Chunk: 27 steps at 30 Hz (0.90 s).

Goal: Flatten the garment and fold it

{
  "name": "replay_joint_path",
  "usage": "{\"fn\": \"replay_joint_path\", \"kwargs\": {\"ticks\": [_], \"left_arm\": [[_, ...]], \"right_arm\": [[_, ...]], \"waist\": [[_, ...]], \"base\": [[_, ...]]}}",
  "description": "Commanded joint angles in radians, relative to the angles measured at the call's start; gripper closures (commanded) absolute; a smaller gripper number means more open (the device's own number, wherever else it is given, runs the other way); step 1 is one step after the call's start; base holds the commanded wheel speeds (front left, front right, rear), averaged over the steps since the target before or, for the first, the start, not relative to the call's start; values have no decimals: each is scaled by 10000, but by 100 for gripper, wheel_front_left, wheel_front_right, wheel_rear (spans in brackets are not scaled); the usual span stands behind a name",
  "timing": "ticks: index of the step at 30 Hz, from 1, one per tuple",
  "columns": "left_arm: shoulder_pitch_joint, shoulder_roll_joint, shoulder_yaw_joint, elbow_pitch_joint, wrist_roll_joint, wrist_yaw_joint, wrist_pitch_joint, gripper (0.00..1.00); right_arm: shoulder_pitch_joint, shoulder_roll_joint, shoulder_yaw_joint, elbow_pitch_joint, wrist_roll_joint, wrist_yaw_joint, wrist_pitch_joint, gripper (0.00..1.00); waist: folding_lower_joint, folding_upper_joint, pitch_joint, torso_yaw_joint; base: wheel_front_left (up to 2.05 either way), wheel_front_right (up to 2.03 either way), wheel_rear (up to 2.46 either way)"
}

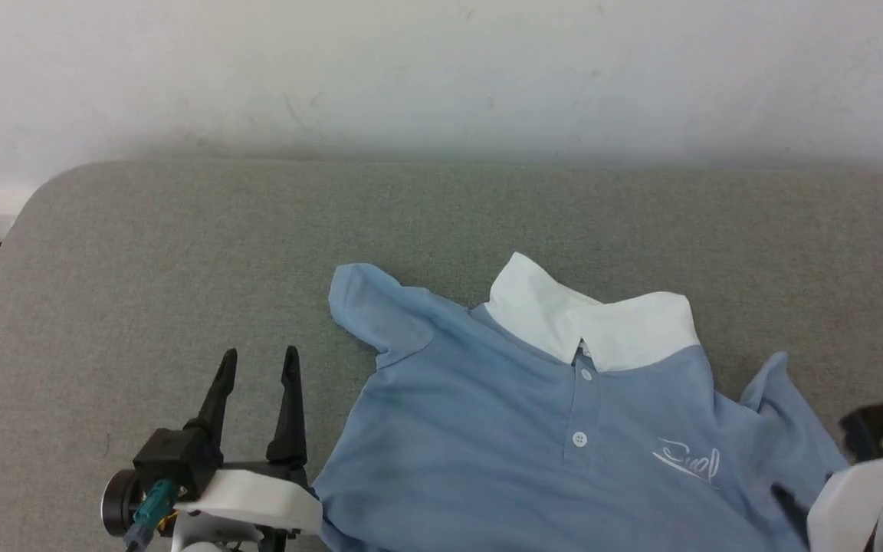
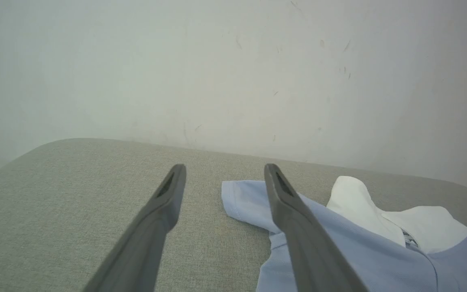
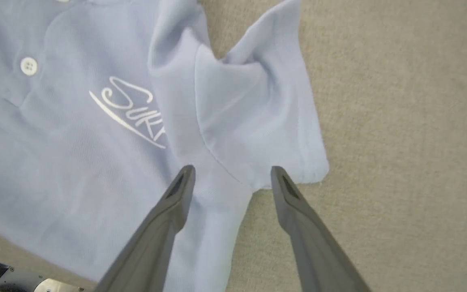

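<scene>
The garment (image 1: 503,445) is a light blue polo shirt lying face up on the grey table (image 1: 181,253), its white collar (image 1: 587,318) toward the wall. The left sleeve (image 1: 372,310) lies flat; the right sleeve (image 3: 253,121) is bunched and creased beside the white script logo (image 3: 130,115). My left gripper (image 1: 257,360) is open, just left of the shirt's side, holding nothing. In the left wrist view its fingers (image 2: 164,211) point past the left sleeve (image 2: 245,200). My right gripper (image 3: 231,174) hovers open above the right armpit seam, its wrist (image 1: 882,460) at the frame's lower right.
A pale wall (image 1: 441,69) rises right behind the table's far edge. The table's rounded left corner (image 1: 43,192) drops off toward a darker floor area. Bare grey surface lies left of and behind the shirt.
</scene>
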Motion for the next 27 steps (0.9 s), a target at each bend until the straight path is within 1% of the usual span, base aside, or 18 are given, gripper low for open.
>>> {"fn": "replay_joint_path", "kwargs": {"ticks": [1,5,9,11,14,19,23,26,27], "left_arm": [[-120,-40,15,26,88,-74,-45,0],[-251,-102,-37,-22,127,-113,-45,0],[-431,-157,-144,-13,166,-165,-45,0],[-546,-169,-188,18,193,-191,-45,0],[-720,-180,-235,69,233,-220,-45,0],[-920,-197,-287,151,271,-235,-45,0],[-986,-221,-325,195,263,-227,-45,0],[-970,-232,-305,194,251,-216,-45,0],[-956,-237,-300,193,254,-205,-45,0]], "right_arm": [[-387,-183,-106,-136,-126,-15,-117,0],[-1299,-796,-378,-131,-310,-15,-193,0],[-2360,-1317,-282,764,-144,-15,-289,0],[-2820,-1663,58,1422,-29,-15,-343,0],[-3458,-2091,771,2372,471,-15,-472,0],[-4218,-2757,2103,3818,936,-15,-648,0],[-4599,-2974,2855,4807,1204,-15,-1085,0],[-4769,-2998,3438,5346,1430,-15,-1438,0],[-4805,-2975,3573,5494,1552,-15,-1532,59]], "waist": [[1,0,84,44],[1,0,340,149],[1,0,704,310],[1,0,898,428],[1,0,1148,635],[1,0,1443,968],[1,0,1588,1190],[1,0,1620,1234],[1,0,1617,1223]], "base": [[0,0,0],[0,0,0],[0,0,0],[0,0,0],[0,0,0],[0,0,0],[0,0,0],[0,0,0],[0,0,0]]}}
